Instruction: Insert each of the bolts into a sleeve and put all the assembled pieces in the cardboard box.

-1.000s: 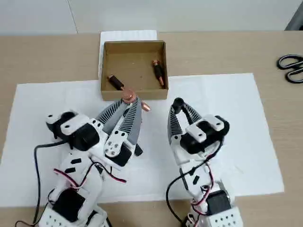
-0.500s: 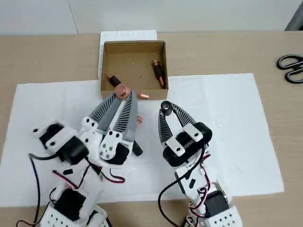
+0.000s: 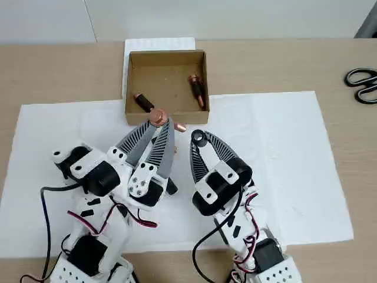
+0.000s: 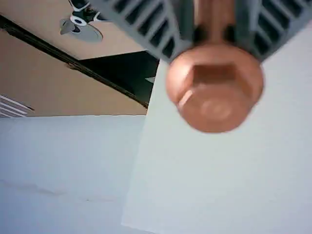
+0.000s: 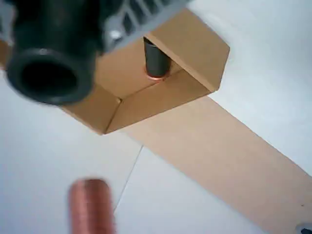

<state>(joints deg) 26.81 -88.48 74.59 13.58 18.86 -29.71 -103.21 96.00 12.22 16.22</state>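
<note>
Nearest, the left gripper (image 3: 160,122) is seen clamped on a copper-coloured metal bolt (image 3: 158,117). The hexagonal head is held at the fingertips, and the threaded end is pointed toward the other arm. Just beside it, the right gripper (image 3: 199,140) is closed around a short black tubular sleeve (image 3: 198,138), whose open mouth is shown in the right wrist view. The bolt's threaded end is found near the sleeve but apart from it, so the bolt is not inserted. Both grippers are positioned over a large white paper sheet (image 3: 283,153) spread on the light wooden table (image 3: 59,71), close to the front wall of the open brown cardboard box (image 3: 166,79).

Inside the box, two assembled pieces are laid on the floor, well apart. One assembled piece (image 3: 143,101) is placed near the front left corner, and the other assembled piece (image 3: 198,89) lies along the right wall. A smaller white sheet (image 3: 159,43) is seen under the box's far edge. At the far right edge of the table, black-handled scissors (image 3: 362,84) are laid.
</note>
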